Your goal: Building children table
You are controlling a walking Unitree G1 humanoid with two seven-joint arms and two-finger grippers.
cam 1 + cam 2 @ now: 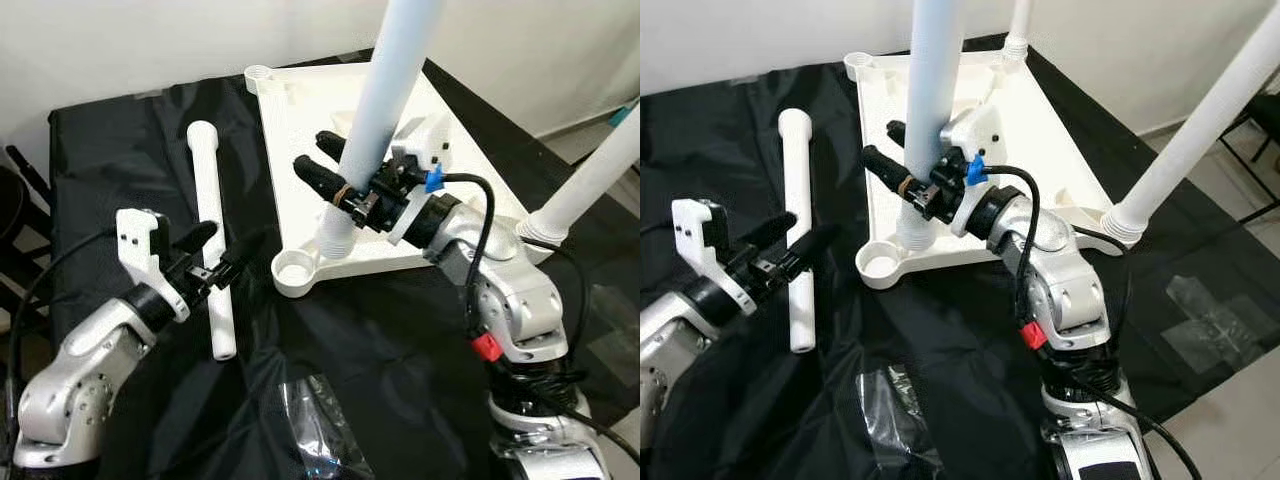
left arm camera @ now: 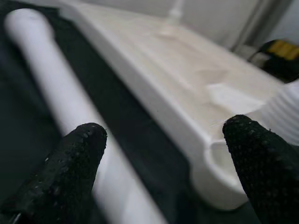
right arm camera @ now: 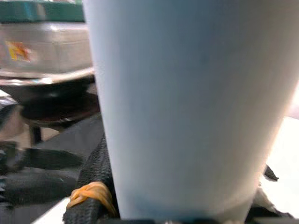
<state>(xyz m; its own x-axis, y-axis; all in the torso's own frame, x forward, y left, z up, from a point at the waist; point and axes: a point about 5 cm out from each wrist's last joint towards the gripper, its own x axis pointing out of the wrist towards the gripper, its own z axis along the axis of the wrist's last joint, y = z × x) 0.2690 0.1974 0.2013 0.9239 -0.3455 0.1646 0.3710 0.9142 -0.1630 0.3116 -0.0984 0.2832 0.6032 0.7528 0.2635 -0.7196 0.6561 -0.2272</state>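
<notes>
A white tabletop (image 1: 300,125) lies upside down on a black cloth. My right gripper (image 1: 318,155) is shut on a white leg (image 1: 385,90) held nearly upright. The leg's threaded end (image 1: 335,240) is held over the tabletop just behind an empty corner socket (image 1: 297,268). A loose white leg (image 1: 210,200) lies on the cloth left of the tabletop. My left gripper (image 1: 230,240) stands open over the near part of this leg, one finger on each side; the fingertips (image 2: 79,154) do not close on it. Another leg (image 1: 590,175) stands screwed into the right corner.
A further empty socket (image 1: 260,75) sits at the tabletop's far left corner, and a thin leg (image 1: 1017,25) rises at the far corner. Crumpled clear plastic (image 1: 320,425) lies on the cloth in front. A dark chair (image 1: 20,190) stands at the left; bare floor (image 1: 1230,330) lies right.
</notes>
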